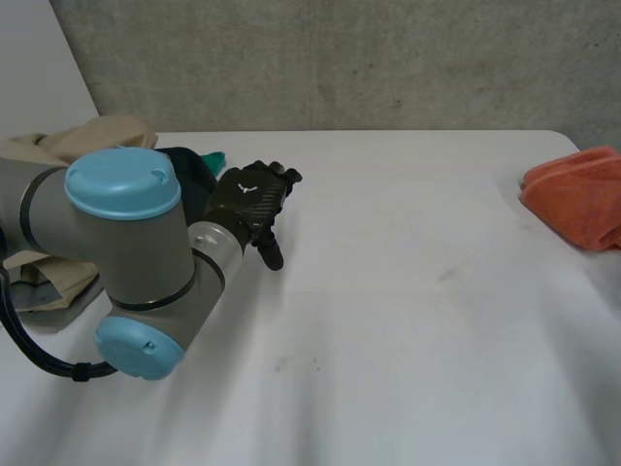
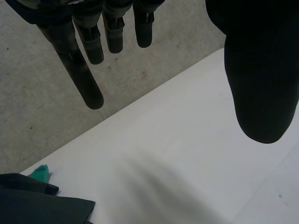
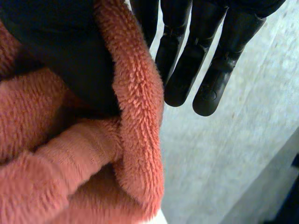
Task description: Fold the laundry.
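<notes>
Clearly, left hand [image 1: 250,199] spread, empty above table [image 1: 388,291], right hand [image 3: 187,70] straight-fingered, orange cloth [image 3: 135,102] draped over it.

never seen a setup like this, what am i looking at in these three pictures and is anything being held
This is a robot with two arms at a white table, each ending in a black hand. The head view looks down from between the arms; the other two come from cameras on the wrists. The left hand hovers open, fingers straight, holding nothing, beside a clothes pile. An orange towel sits at the right; the right hand is against it, but whether it grips is unclear.
</notes>
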